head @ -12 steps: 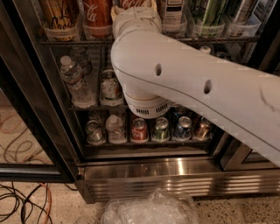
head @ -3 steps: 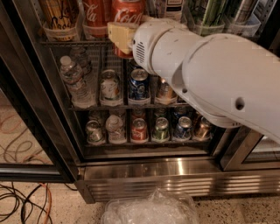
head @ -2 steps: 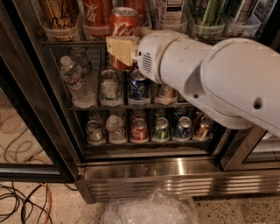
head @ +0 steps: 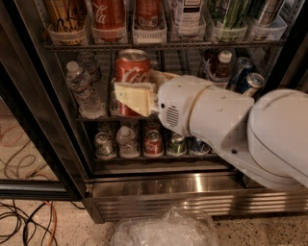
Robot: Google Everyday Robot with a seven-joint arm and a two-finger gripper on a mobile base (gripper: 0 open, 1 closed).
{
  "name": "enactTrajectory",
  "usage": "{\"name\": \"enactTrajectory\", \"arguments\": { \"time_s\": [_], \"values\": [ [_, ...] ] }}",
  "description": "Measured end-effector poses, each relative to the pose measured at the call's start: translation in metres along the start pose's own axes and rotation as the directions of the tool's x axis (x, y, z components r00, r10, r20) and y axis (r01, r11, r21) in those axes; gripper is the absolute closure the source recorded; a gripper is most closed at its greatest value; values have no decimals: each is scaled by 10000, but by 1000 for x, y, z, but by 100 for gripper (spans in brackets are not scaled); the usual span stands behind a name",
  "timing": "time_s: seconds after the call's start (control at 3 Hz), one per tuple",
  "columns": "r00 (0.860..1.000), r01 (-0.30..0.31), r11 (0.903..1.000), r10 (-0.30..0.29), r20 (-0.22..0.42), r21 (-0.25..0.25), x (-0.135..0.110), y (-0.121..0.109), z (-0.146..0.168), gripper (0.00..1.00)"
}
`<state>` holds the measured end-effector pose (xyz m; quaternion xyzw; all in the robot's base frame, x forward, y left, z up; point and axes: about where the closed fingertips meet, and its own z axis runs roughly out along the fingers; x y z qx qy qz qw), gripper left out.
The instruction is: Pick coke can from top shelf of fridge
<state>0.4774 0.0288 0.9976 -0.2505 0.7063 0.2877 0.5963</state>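
Its gripper (head: 137, 89) is clamped on the coke can (head: 132, 67), one tan finger (head: 136, 98) lying across the can's front and the other behind it. The can stands upright in the grasp, long axis vertical, silver rim on top and white script facing the camera. It hangs just below the top shelf (head: 202, 44) of the fridge (head: 192, 192), in front of the middle rack and beside a water bottle (head: 84, 89). Above, the clear trays (head: 149, 33) along the top shelf hold a tan can (head: 65, 14), two more red cans (head: 108, 17), a white container and green cans. Small cans (head: 154, 141) line the lowest rack.
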Motion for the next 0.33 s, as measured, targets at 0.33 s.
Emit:
{"name": "enactTrajectory", "arguments": {
  "time_s": [0.33],
  "values": [
    [10000, -7, 9977, 3, 60, 680, -1, -18, -23, 100]
  ]
}}
